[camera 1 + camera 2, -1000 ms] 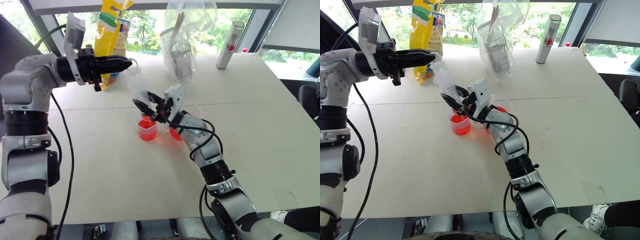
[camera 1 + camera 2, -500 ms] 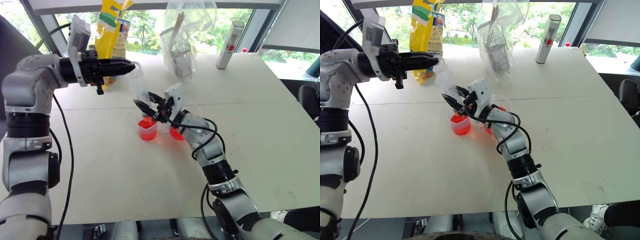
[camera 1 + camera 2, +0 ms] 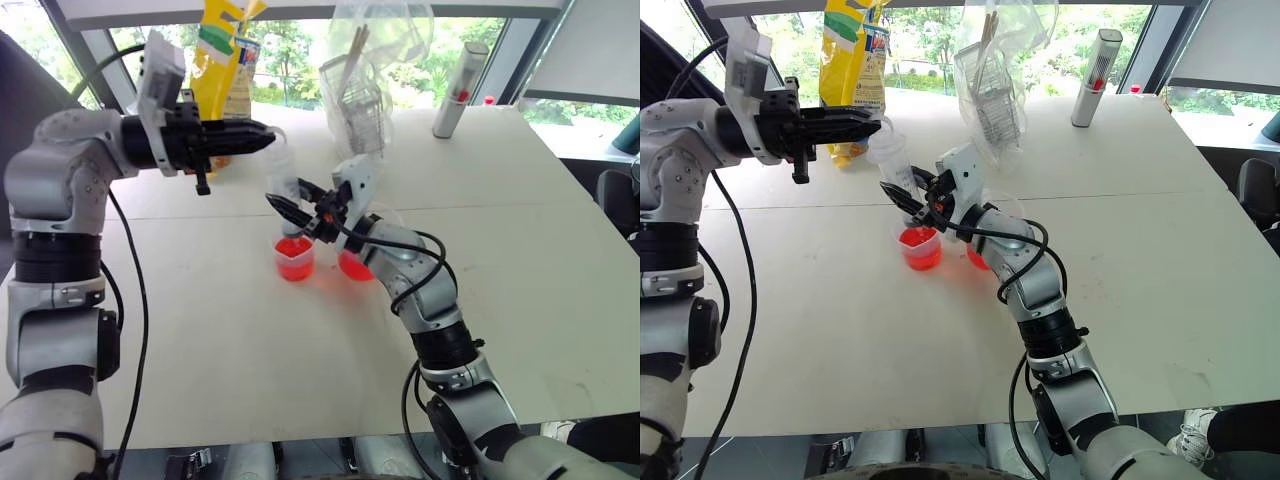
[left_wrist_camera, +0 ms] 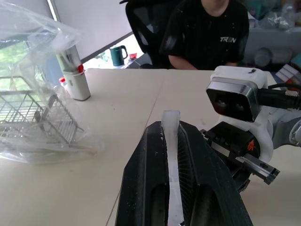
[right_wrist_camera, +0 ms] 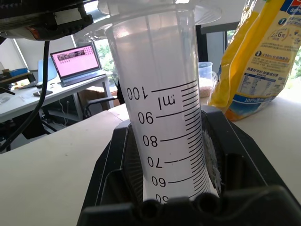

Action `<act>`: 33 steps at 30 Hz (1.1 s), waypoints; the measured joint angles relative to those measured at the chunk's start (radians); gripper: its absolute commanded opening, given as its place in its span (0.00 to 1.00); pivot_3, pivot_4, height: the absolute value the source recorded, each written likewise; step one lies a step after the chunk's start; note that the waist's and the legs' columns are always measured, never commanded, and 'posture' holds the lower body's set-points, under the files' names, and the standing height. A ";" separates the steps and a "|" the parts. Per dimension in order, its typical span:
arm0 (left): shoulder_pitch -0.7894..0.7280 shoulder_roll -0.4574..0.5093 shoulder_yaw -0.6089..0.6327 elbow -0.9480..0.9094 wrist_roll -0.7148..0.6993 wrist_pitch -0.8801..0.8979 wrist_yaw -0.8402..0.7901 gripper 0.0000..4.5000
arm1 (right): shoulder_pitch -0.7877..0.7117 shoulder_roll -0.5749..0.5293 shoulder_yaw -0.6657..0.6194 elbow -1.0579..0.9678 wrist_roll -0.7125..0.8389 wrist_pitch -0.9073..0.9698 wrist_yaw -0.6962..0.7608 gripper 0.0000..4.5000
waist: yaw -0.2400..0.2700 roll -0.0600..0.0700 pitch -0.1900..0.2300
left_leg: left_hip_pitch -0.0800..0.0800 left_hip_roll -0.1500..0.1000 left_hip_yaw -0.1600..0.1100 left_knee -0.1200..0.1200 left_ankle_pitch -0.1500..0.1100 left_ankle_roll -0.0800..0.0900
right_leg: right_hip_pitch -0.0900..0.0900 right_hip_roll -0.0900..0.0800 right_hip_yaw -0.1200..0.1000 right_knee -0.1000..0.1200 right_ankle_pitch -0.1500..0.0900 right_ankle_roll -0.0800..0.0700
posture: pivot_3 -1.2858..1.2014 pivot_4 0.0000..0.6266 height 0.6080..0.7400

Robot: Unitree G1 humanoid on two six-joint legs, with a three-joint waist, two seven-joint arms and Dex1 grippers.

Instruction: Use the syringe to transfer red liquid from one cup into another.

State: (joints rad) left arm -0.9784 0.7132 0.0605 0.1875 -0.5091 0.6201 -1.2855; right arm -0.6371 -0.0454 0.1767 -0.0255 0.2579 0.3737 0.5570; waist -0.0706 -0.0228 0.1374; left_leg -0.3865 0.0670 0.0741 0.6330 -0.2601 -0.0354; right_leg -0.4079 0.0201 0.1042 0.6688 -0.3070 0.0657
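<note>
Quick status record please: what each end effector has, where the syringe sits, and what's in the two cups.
left end effector: shut on the plunger of the syringe
right end effector: shut on the syringe barrel
syringe: tilted, tip down over the smaller cup
smaller cup: holds red liquid
spouted cup: beside it, partly behind the right arm, red liquid inside

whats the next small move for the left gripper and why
Probably a slow push of the plunger downward. The right gripper clamps the syringe barrel above the smaller cup, the left gripper pinches the plunger top, and the barrel shows no red liquid.
</note>
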 measured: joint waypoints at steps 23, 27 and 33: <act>-0.029 -0.021 0.001 0.018 -0.048 0.079 -0.002 0.47 | -0.006 0.007 -0.026 -0.085 0.050 0.092 -0.057 0.31 | 0.000 0.000 0.000 | -0.001 0.000 -0.001 0.000 0.000 0.000 | -0.001 0.000 -0.001 -0.001 0.000 0.000 | 0.52 0.24 0.99; -0.028 -0.021 -0.012 0.039 -0.037 0.082 0.005 0.90 | -0.010 0.023 -0.033 -0.096 0.062 0.082 -0.064 0.31 | 0.000 0.000 0.000 | -0.001 0.000 -0.001 0.000 0.000 0.000 | -0.001 0.000 0.000 0.000 0.000 0.000 | 0.52 0.24 0.99; -0.028 0.002 -0.030 0.081 -0.020 0.047 -0.020 0.90 | -0.032 0.030 -0.025 -0.132 0.070 0.072 -0.073 0.31 | -0.002 0.000 0.000 | -0.001 0.000 -0.001 -0.001 0.000 0.000 | -0.001 0.000 0.000 -0.001 0.000 0.000 | 0.52 0.24 0.99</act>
State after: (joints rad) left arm -1.0064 0.7152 0.0304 0.2681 -0.5294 0.6673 -1.3052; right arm -0.6692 -0.0156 0.1517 -0.1571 0.3283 0.4454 0.4838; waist -0.0723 -0.0232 0.1372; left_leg -0.3875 0.0669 0.0734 0.6325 -0.2601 -0.0353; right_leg -0.4091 0.0204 0.1042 0.6682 -0.3070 0.0656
